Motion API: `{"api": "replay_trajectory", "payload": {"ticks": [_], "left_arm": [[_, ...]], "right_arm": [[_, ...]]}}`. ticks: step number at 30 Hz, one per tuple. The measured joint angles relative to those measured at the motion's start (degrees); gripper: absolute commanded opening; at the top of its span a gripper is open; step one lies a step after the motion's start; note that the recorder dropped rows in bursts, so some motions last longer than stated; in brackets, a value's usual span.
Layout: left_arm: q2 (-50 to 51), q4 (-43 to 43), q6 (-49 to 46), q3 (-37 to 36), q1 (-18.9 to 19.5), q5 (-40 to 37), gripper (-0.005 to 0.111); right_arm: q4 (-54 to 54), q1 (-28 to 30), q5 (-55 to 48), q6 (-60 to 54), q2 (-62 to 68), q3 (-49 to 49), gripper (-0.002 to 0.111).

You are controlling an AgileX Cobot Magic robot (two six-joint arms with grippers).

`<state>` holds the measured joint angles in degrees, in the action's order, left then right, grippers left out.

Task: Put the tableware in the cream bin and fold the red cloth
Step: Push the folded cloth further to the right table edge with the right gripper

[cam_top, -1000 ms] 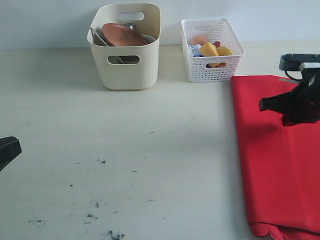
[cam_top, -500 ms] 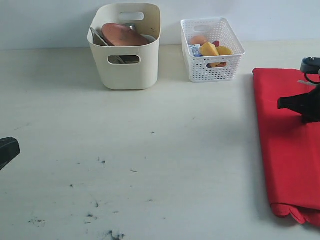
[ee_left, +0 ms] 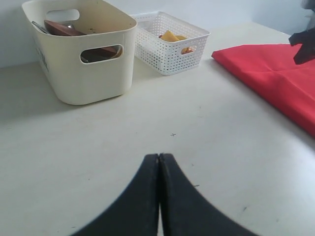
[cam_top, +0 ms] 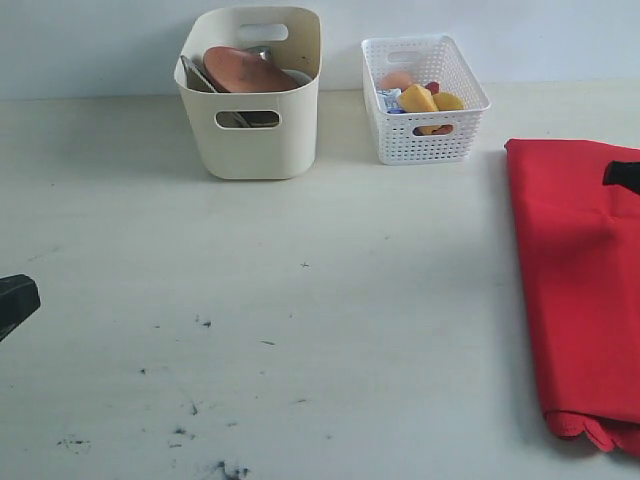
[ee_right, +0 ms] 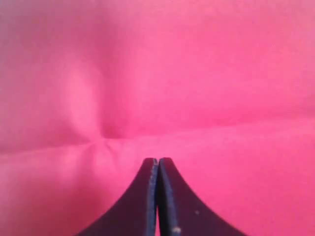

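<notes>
The scene holds two pincers, two containers and one cloth, all on one pale surface (cam_top: 300, 250). At the far left of the exterior view, the left pincer (cam_top: 14, 304) is a single dark wedge cut by the frame. The cream bin (cam_top: 250, 140) stands at the back. One round brown plate (cam_top: 246, 70) leans inside it. Right of the bin and apart from it is one white lattice basket (cam_top: 425, 135) with food, including two yellow pieces (cam_top: 418, 98). One red cloth (cam_top: 575, 280) lies flat at the right, near the basket but not touching it.

Most of the left pincer is out of the exterior frame. Thin grey metal pieces (cam_top: 194, 73) beside the plate are too crowded to count or name. The bin wall hides whatever lies lower. The rest of the basket's contents are hard to sort. The cloth runs off the right edge, and at its near end a scalloped hem peeks from under a smooth layer. The right pincer (cam_top: 621, 176) is only a dark scrap there.

The left wrist view shows that the left pincer's jaws are pressed together and gripping nothing, well above bare surface. The right wrist view shows the right pincer's jaws likewise closed tight over the cloth, with no fabric visible between them. A puckered crease (ee_right: 101, 135) in the fabric lies just beyond the tips.
</notes>
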<state>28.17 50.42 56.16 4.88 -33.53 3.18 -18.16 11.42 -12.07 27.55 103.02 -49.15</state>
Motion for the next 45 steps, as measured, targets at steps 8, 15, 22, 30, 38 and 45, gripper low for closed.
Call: {"api": "replay_trajectory", "payload": {"ticks": [8, 15, 22, 30, 38, 45], "left_arm": [[0.0, 0.0, 1.0, 0.0, 0.0, 0.0, 0.001], [0.0, 0.0, 1.0, -0.3, 0.0, 0.6, 0.001], [0.0, 0.1, 1.0, -0.3, 0.0, 0.9, 0.001], [0.0, 0.1, 1.0, -0.3, 0.0, 0.9, 0.001], [0.0, 0.1, 1.0, -0.3, 0.0, -0.1, 0.001], [0.0, 0.0, 1.7, -0.3, 0.0, -0.1, 0.001]], "right_arm": [[0.7, 3.0, 5.3, 0.8, 10.6, -5.7, 0.0], [1.9, 0.8, 5.4, 0.8, 17.2, -15.9, 0.0], [2.0, -5.6, 2.5, 0.0, 21.5, -24.1, 0.0], [0.0, -6.0, -11.9, 0.0, 17.1, -26.5, 0.0], [-10.8, -5.2, -20.4, 2.6, 8.6, -19.8, 0.0], [-15.6, -2.0, -10.8, 8.2, 7.8, -7.0, 0.0]]}}
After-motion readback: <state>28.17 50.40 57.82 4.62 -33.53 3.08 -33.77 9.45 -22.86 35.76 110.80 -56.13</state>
